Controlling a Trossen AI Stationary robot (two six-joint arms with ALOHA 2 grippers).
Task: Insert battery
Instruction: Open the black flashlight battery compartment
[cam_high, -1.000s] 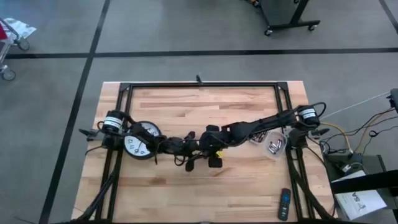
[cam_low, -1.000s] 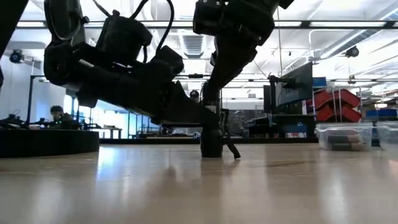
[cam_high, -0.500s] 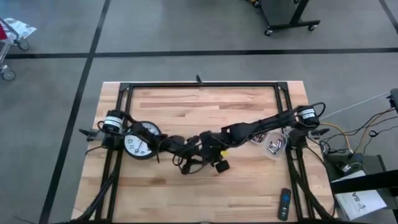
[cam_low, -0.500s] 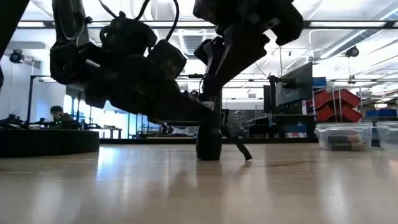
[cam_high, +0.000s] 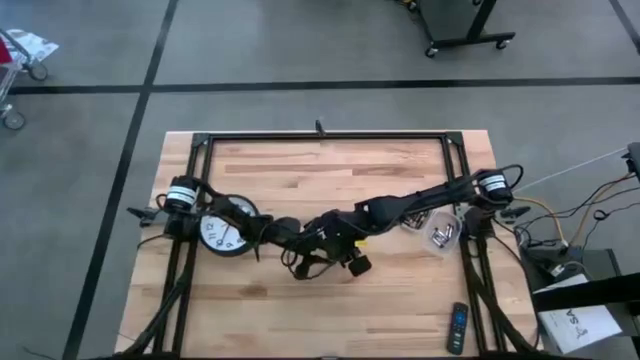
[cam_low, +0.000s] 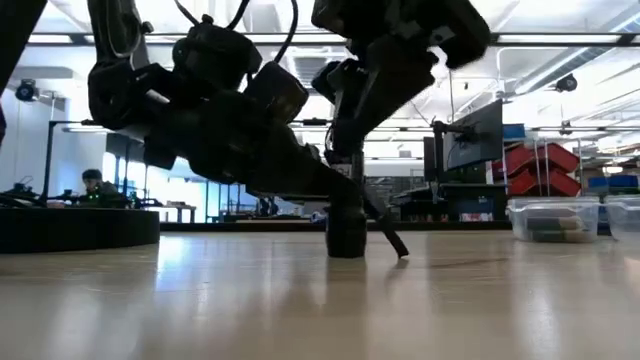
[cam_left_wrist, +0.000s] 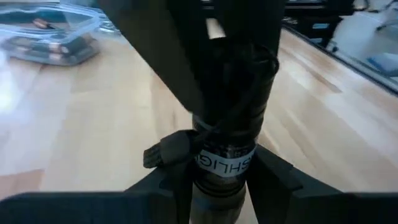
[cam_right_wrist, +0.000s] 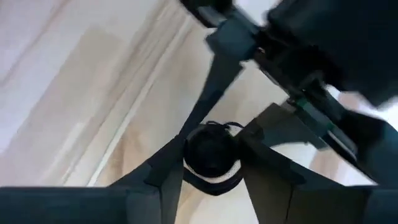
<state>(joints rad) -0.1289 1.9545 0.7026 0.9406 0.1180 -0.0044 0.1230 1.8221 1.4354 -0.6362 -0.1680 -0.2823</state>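
A black flashlight (cam_left_wrist: 227, 149) stands between the left gripper (cam_left_wrist: 217, 186)'s two dark fingers (cam_left_wrist: 280, 177) — white lettering rings its body, and a small black tab sticks out at one side. The fingers press its sides. Behind lies the light wooden table (cam_left_wrist: 93, 130), with a clear plastic container (cam_left_wrist: 53, 34) of batteries far back.

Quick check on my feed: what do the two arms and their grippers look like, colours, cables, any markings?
Both arms are dark, jointed segments. In the high view each base joint, left and right, is a black cylinder with a white band. Loose black cables loop along the links. The left gripper and right gripper have flat, angular black fingers. Yellow marks sit near the right wrist.
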